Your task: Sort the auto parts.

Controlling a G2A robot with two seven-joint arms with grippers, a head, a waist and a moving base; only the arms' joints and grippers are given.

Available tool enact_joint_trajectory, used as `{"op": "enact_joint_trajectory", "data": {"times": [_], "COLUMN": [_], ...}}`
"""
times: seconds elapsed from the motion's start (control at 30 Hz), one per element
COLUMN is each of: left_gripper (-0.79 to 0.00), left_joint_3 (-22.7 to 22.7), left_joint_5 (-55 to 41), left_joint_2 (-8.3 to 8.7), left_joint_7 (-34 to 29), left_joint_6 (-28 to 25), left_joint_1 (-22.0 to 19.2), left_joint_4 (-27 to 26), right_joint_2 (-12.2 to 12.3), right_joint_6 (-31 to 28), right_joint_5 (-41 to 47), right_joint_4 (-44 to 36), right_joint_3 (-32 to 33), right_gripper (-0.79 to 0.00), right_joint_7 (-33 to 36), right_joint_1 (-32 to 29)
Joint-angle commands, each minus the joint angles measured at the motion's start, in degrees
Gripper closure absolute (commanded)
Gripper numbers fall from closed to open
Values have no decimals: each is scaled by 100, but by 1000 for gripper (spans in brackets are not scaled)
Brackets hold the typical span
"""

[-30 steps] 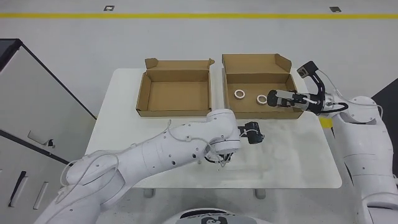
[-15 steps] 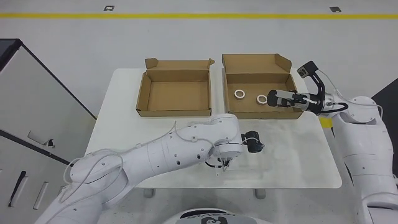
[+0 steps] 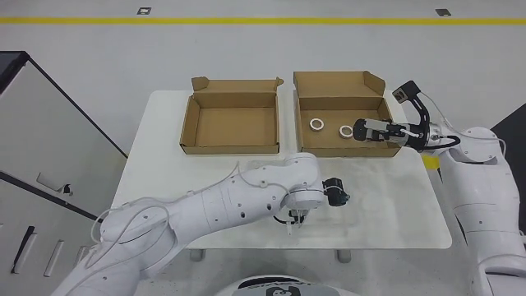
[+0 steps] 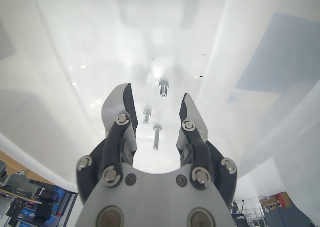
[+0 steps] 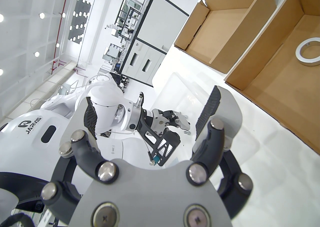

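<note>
Nearest us, toward the table's (image 3: 394,214) front edge, our left gripper (image 3: 339,191) hangs with jaws well apart and empty above three bolts (image 4: 156,137) lying in a clear bin (image 5: 175,80). Farther back, our right gripper (image 3: 355,129), likewise spread wide and holding nothing, sits over the right cardboard box (image 3: 341,82), just beside two metal rings (image 3: 316,123). The left cardboard box (image 3: 230,90) stands alongside at the far edge.

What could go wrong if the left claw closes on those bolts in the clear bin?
1. The three bolts lie close together under the open left claw, so closing could catch two at once, or pinch one askew so that it slips out.
2. The bin walls curve in on both sides, so a finger might knock one and scatter the bolts.
</note>
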Motion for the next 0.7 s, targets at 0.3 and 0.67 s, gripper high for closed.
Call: {"op": "enact_joint_trajectory", "data": {"times": [0.3,0.67], "left_gripper": [-345,-317], "left_joint_3": [-6,-57], "left_joint_5": [7,17], "left_joint_2": [-47,-55], "left_joint_7": [30,29], "left_joint_6": [-99,-167], "left_joint_1": [72,125], "left_joint_4": [138,217], "right_joint_2": [0,0], "right_joint_6": [0,0], "right_joint_5": [2,2], "right_joint_4": [0,0], "right_joint_3": [0,0], "right_gripper": [-785,-785], "right_joint_7": [0,0], "right_joint_1": [0,0]}}
